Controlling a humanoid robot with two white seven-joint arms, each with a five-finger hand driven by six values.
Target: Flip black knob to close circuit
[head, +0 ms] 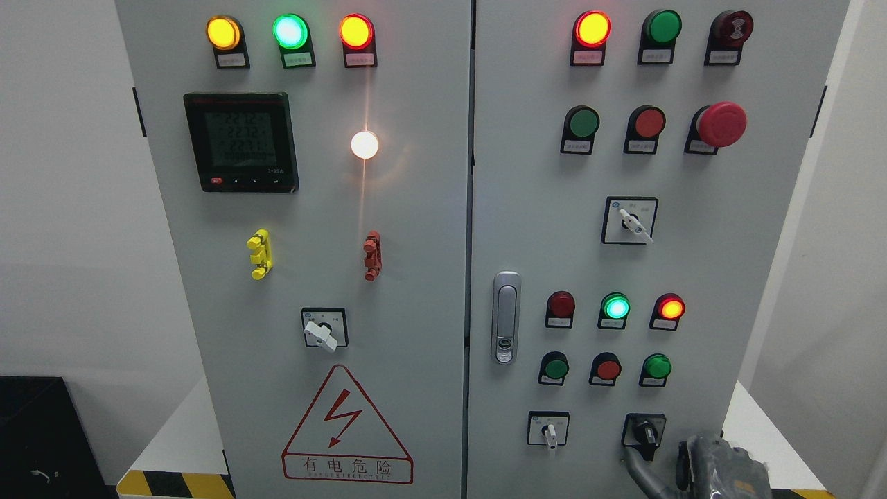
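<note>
The black knob [646,433] sits in a black square plate at the lower right of the grey cabinet's right door [693,263], its handle pointing nearly straight down. My right hand [721,473] comes up from the bottom edge just right of and below it. One dark finger [636,466] curves up from the left, and its tip reaches the knob's lower end. A second finger [684,459] stands apart to the right of the knob. The fingers are spread and not closed around the knob. My left arm is out of view.
A white-handled selector [549,435] sits left of the black knob, and another [634,223] higher up. Rows of lit and unlit lamps and buttons fill the door, with a red mushroom stop button [721,124] at the upper right. The door latch [506,317] is at centre.
</note>
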